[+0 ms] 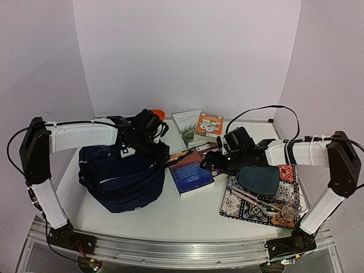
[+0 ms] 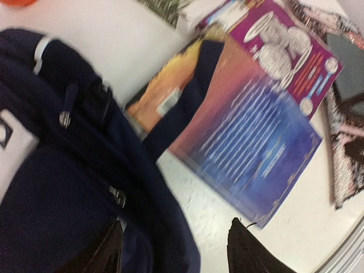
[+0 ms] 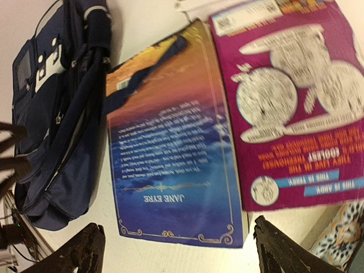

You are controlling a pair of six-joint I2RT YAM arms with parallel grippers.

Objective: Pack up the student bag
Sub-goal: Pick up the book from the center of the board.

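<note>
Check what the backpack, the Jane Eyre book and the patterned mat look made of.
The student bag: navy woven fabric, matte; weave and soft folds show, with shiny metal-looking zip pulls.
The Jane Eyre book: printed paper or card cover, smooth with a light sheen; flat, crisp edges.
The patterned mat: possibly printed cloth, matte; too small to tell.

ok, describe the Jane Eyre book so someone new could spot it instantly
Find the navy student bag, left in the top view. Just right of it lies the Jane Eyre book, flat. Unlike the magenta book beside it, its cover fades orange to blue, and a bag strap crosses one corner.
</note>
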